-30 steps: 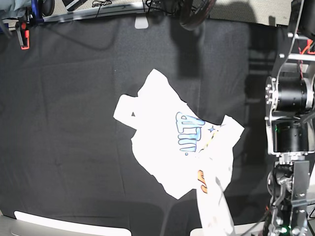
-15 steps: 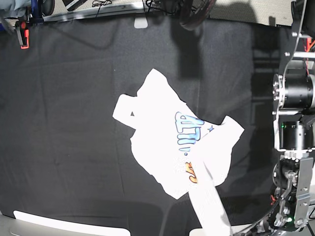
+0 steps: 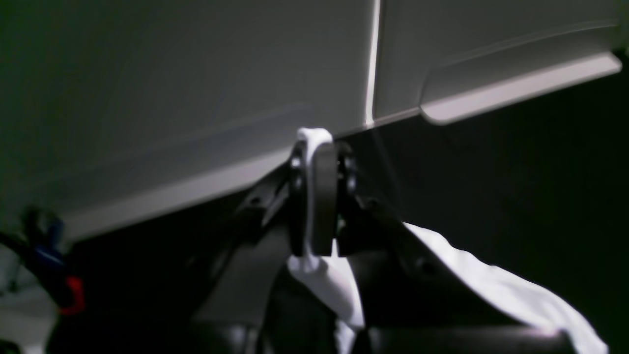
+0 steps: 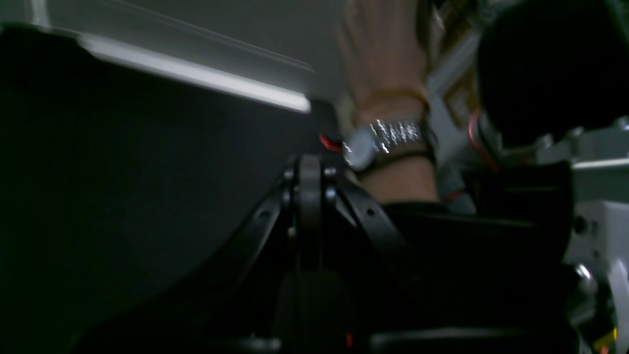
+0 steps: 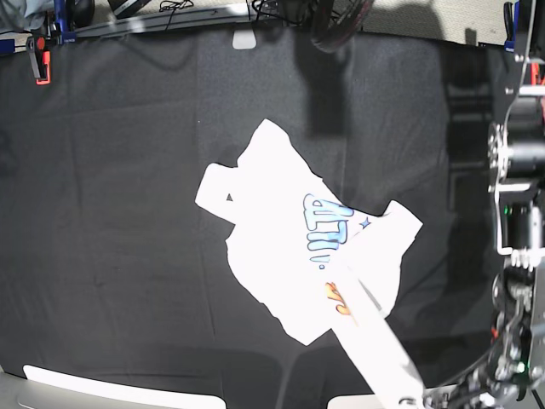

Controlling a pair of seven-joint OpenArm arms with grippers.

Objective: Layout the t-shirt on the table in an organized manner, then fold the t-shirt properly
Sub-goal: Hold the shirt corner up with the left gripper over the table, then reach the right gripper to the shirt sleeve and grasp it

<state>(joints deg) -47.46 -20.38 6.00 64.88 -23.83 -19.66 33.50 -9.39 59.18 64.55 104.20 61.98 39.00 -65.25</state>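
We see the t-shirt (image 5: 285,256) lying crumpled, print side up, right of centre on the black worktop (image 5: 128,213), w/ one part drawn up into a taut white strip running to the bottom edge of the base view. In the left wrist view our left end effector (image 3: 317,196) is clenched on a pinch of that white cloth; fabric pokes out above and below the tips and trails off to the right. The left arm (image 5: 519,230) stands tall along the base view's right edge. Our right end effector (image 4: 309,191) is clenched w/ nothing in it, raised off the worktop. Behind it, a person's hand (image 4: 381,54) wearing a metal wristwatch (image 4: 383,140), blurred.
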